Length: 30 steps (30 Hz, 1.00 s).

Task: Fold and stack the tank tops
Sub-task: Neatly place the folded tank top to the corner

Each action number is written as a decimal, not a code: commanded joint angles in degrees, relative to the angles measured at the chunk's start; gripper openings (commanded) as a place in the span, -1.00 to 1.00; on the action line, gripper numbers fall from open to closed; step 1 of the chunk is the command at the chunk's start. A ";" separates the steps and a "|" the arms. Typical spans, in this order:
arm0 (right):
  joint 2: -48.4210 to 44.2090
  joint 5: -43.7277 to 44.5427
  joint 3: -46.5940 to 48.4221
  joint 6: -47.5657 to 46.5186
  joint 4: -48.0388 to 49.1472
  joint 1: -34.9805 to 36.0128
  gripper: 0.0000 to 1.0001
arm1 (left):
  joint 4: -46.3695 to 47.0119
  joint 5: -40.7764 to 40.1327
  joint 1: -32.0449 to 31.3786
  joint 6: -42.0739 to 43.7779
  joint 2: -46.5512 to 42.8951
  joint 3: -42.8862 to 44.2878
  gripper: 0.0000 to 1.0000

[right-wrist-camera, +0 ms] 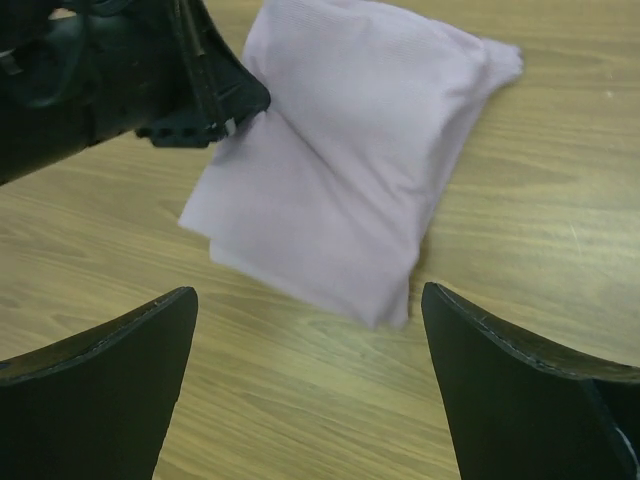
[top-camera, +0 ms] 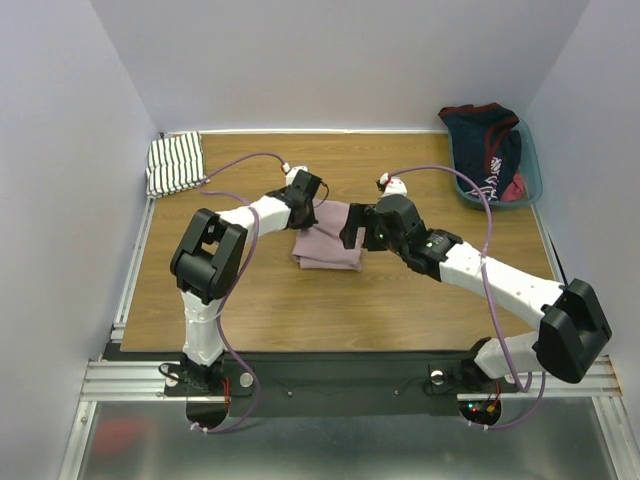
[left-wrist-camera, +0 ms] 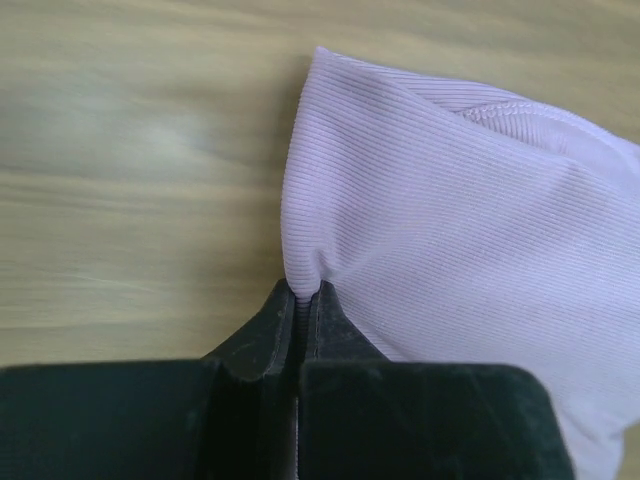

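Pinching pink tank top (left-wrist-camera: 450, 250) edge: left gripper (left-wrist-camera: 300, 300) | right gripper (right-wrist-camera: 308, 291) hovering, jaws wide

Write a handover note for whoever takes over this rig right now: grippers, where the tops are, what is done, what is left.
Left gripper: shut on an edge of the pink top.
Right gripper: open, holding nothing, near that top's other side.
Pink top: folded into a compact pad, mid-table.
Striped top: far left corner, apart from the pink one; it looks folded, but I cannot be sure.
Dark clothes sit in the bin at far right, not part of the job.
Done: pink top folded.
Left: check the striped top's fold, then stack the two.
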 commanded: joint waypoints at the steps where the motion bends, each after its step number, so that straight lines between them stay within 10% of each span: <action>1: -0.83 -2.81 4.04 -1.71 -0.18 0.02 1.00 | -10.75 -15.85 4.71 5.45 1.87 5.60 -1.00; 22: 5.32 -10.64 4.93 -4.17 1.23 0.10 1.00 | -18.40 -29.57 27.30 28.92 26.91 60.78 -1.00; 30: 6.99 -10.55 4.76 -4.61 2.02 0.02 1.00 | -10.06 -26.94 30.47 32.35 26.40 60.89 -1.00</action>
